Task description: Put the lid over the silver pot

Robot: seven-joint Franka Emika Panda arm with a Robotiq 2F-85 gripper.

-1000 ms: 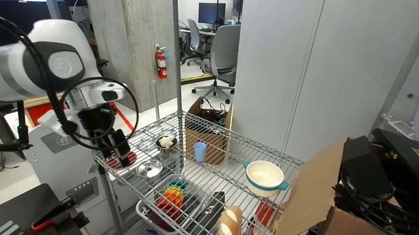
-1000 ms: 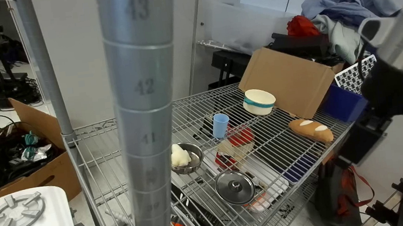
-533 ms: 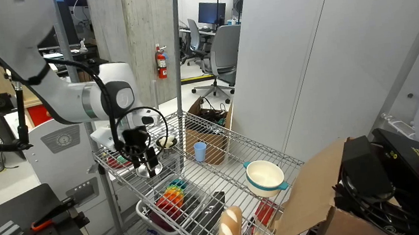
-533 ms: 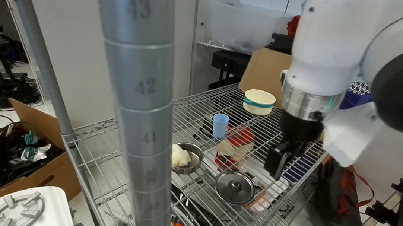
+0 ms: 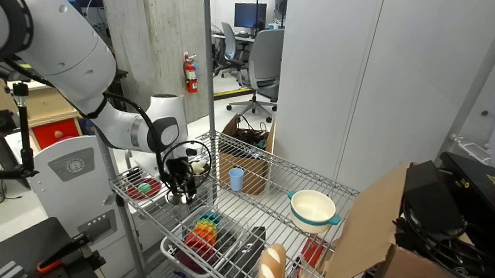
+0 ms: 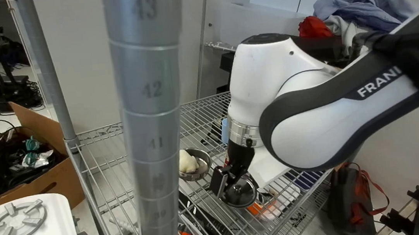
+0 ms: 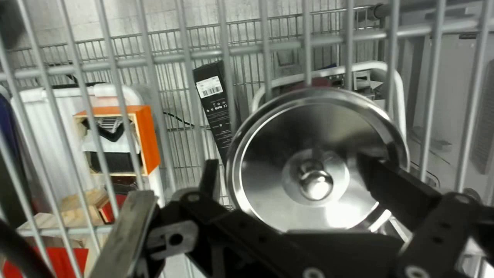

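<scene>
Wire shelf was shown in both exterior views; robot arm was extended over it; gripper was held low, fingers parted wide; cream pot was set well apart from gripper; lid was seen on shelf just below gripper, whether touched by fingers could not be told; silver pot was seen uncovered near lid; blue cup was set between cream and silver pots; white lumpy piece was held in silver pot; knob was framed between fingers in wrist view
</scene>
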